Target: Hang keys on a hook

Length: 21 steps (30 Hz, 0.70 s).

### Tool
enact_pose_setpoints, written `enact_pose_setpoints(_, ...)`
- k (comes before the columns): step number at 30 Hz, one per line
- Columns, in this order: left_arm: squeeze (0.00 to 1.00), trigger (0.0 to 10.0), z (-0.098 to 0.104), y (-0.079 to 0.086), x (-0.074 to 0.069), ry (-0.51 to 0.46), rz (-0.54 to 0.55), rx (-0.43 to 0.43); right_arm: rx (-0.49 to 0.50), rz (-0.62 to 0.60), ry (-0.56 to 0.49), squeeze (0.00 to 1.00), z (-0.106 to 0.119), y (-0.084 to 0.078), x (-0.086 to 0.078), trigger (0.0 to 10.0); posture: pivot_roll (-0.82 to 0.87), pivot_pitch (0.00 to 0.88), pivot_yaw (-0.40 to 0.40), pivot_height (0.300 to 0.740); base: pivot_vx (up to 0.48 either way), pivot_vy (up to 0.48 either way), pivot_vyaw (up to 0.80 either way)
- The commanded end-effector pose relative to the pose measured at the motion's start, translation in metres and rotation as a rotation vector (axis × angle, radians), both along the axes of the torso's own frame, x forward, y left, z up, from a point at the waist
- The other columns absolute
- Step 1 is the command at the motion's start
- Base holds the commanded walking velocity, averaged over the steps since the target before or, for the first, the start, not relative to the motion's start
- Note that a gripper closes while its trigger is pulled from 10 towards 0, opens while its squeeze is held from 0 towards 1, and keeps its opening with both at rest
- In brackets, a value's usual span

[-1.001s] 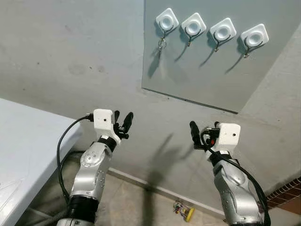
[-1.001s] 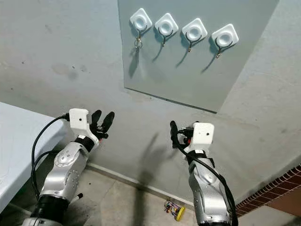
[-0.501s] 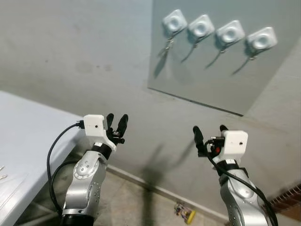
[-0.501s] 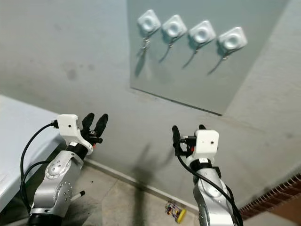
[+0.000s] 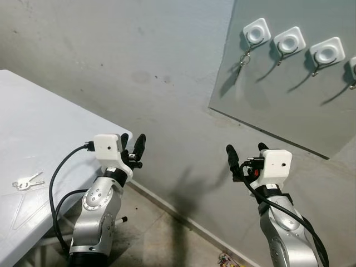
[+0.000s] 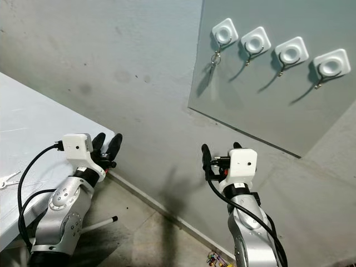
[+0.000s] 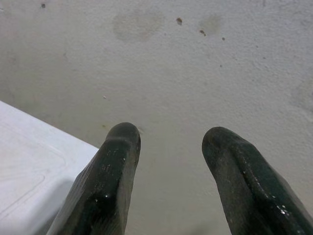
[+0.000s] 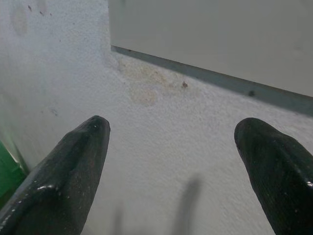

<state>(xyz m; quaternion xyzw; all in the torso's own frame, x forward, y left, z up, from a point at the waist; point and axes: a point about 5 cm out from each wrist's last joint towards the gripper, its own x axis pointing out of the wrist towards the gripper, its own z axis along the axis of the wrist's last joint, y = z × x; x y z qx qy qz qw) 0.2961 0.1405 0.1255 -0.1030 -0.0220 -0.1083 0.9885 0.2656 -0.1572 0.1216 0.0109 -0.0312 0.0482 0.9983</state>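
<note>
1. Keys point(image 5: 26, 182) lying flat on the white table point(image 5: 50, 130), at about 9 o'clock from the left gripper, well apart from it.
2. Left gripper point(image 5: 135, 149) raised near the table's corner, fingers a narrow gap apart, holding nothing.
3. Right gripper point(image 5: 245, 156) raised before the wall, fingers spread wide, holding nothing.
4. Grey board point(image 5: 289, 105) at 1 o'clock, carrying a row of white hooks point(image 5: 291, 40); leftmost hook point(image 5: 255, 31) already bearing a small ring.
5. Probably still the fetching step: keys not yet picked up.
6. Next, likely a reach down toward 9 o'clock with the left gripper, opening wider over the keys.
</note>
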Motion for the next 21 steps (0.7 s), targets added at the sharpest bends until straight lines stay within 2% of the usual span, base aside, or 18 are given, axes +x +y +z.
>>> enact_pose_setpoints(1, 0.00, 10.0, 0.0039, -0.0028, 0.0014, -0.006, -0.008, 0.005, -0.009, 0.004, -0.009, 0.00, 0.0039, -0.0013, -0.0009, 10.0, -0.08, 0.043, -0.023, 0.740, 0.000, 0.000, 0.80)
enact_pose_setpoints(21, 0.00, 10.0, 0.0037, -0.0045, 0.0024, 0.002, -0.002, 0.027, -0.016, 0.027, -0.001, 0.00, 0.0037, -0.0012, 0.0003, 10.0, -0.07, 0.051, -0.027, 0.740, -0.024, 0.022, 0.80)
